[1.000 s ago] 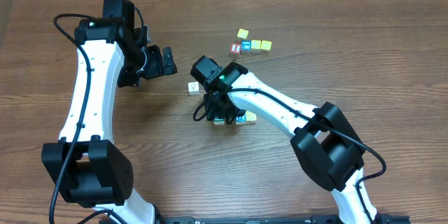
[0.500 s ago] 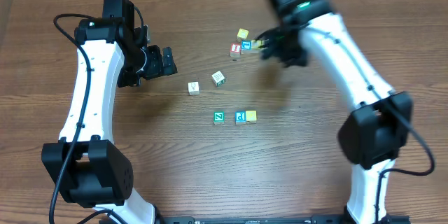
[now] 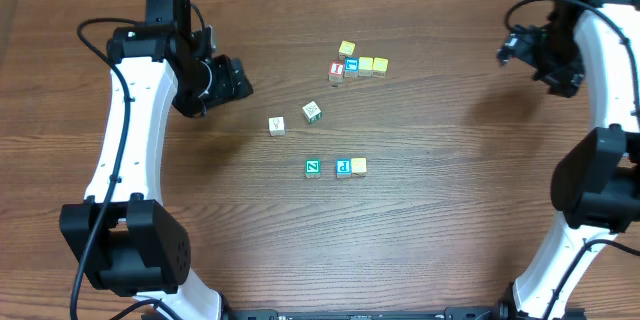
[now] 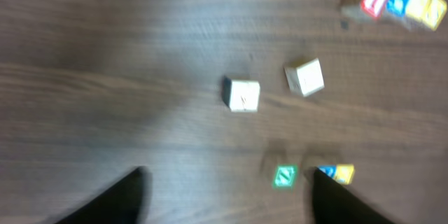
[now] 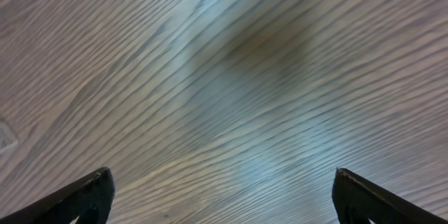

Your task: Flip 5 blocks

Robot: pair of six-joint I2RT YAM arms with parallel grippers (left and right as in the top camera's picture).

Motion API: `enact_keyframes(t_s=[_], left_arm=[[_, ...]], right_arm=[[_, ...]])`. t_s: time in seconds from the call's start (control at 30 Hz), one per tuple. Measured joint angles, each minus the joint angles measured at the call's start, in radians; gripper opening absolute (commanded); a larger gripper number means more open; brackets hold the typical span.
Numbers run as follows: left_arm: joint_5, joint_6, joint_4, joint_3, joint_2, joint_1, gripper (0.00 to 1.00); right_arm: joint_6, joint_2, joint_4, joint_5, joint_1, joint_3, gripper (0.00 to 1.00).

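Note:
Five blocks lie mid-table. Two whitish blocks (image 3: 277, 126) (image 3: 312, 111) sit side by side, the right one turned at an angle. Below them is a row: a green block (image 3: 313, 167), a teal block (image 3: 343, 167) and a pale yellow block (image 3: 358, 166). The left wrist view shows the whitish pair (image 4: 243, 95) (image 4: 304, 77) and the green block (image 4: 283, 176). My left gripper (image 3: 235, 78) (image 4: 227, 189) hovers up-left of them, open and empty. My right gripper (image 3: 520, 50) (image 5: 222, 189) is far right, open over bare wood.
A separate cluster lies at the back: a red-faced cube (image 3: 337, 70), a blue-faced cube (image 3: 351, 65) and three yellow cubes (image 3: 346, 49) (image 3: 366, 65) (image 3: 380, 64). The wooden table (image 3: 450, 210) ends at its far edge along the top.
My right arm has swung from over the lower row of blocks up and out to the far right, its jaws opening wider. My left gripper's jaws have narrowed slightly.

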Motion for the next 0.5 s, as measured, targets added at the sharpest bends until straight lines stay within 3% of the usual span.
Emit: enact_keyframes(t_s=[0.07,0.2,0.33,0.5], left_arm=[[0.013,-0.010,-0.027,0.000,0.000,-0.019,0.34],[0.006,-0.043,-0.035,-0.016,0.000,-0.106,0.31],[-0.052,-0.106,-0.027,-0.072,0.000,-0.221,0.05],[-0.141,-0.191,-0.020,-0.164,0.000,-0.332,0.04]], right_arm=[[-0.002,0.000,0.006,0.000,-0.025,0.000,1.00],[-0.002,0.000,0.027,0.000,-0.056,0.000,1.00],[-0.005,0.000,0.045,0.000,-0.066,0.000,1.00],[-0.006,0.000,0.068,0.000,-0.066,0.000,1.00]])
